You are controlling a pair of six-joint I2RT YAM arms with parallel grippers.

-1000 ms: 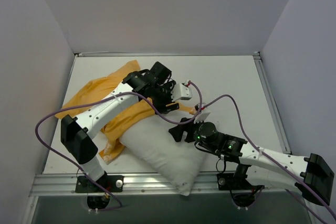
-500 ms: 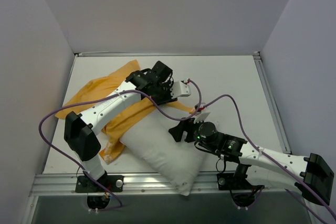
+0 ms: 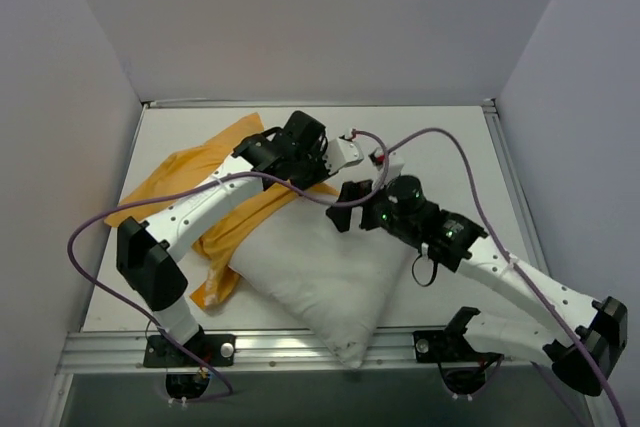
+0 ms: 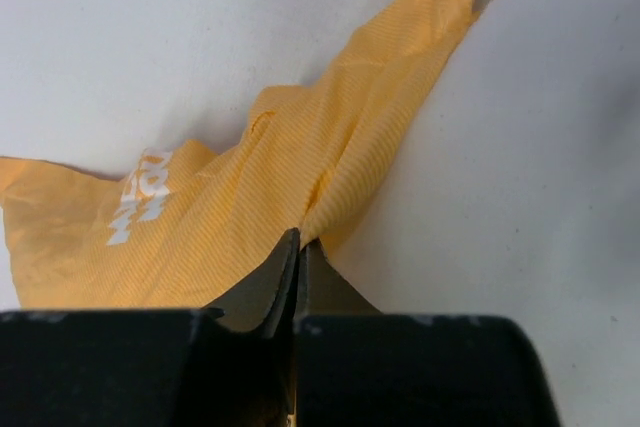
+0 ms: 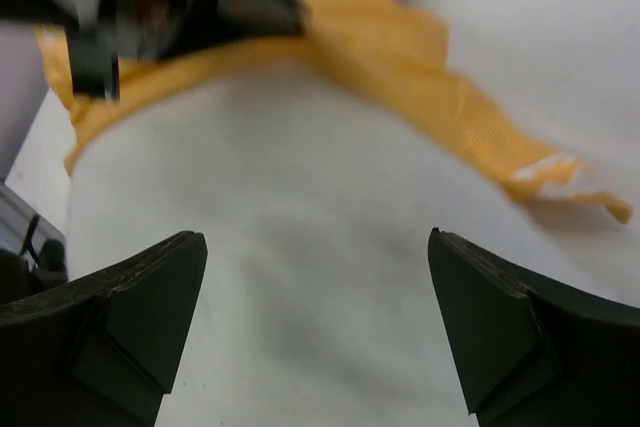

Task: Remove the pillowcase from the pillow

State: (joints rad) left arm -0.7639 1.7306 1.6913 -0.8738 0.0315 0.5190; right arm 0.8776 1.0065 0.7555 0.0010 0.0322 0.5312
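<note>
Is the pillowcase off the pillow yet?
Mostly off: the pillow lies bare, the pillowcase bunched along its far-left edge, pinched by the left tool. Fully free: cannot tell.

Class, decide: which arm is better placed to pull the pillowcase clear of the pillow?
Left: the left gripper is shut on a pillowcase fold. The right gripper hangs open over the pillow, holding nothing.

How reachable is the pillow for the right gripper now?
Probably yes: the right gripper hangs open over bare white pillow, nothing between. The left gripper pinches the pillowcase farther back.
</note>
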